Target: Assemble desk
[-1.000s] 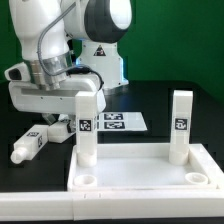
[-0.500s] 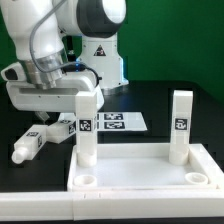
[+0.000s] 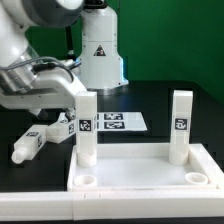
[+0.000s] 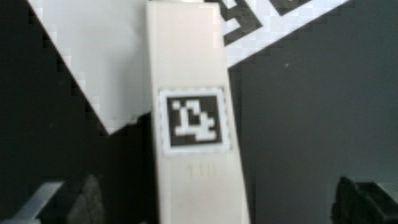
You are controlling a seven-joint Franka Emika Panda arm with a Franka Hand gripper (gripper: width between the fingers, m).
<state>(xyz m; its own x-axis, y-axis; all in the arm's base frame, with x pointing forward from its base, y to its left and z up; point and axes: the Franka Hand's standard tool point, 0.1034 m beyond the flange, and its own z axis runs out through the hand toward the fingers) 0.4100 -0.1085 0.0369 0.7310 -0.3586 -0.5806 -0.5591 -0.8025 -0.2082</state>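
The desk's white rimmed panel [image 3: 140,176] lies at the front with round holes in its near corners. Two square legs stand upright in its far corners, the left leg [image 3: 88,128] and the right leg [image 3: 180,124], each with a tag. My gripper [image 3: 73,95] is above the rear loose leg, partly hidden behind the left upright leg. In the wrist view the rear loose leg [image 4: 192,110] runs between the jaws of the gripper [image 4: 214,205]. Its dark fingertips [image 4: 64,204] stand wide apart, clear of the leg's sides. The gripper is open and holds nothing.
Two loose tagged legs [image 3: 29,146] lie on the black table at the exterior view's left, beside the panel. The marker board [image 3: 116,122] lies flat behind the panel. The robot's base [image 3: 100,55] stands at the back before a green wall.
The jaws have opened and let go of the rear loose leg, which stays lying on the table. The arm's upper links have swung toward the exterior view's left.
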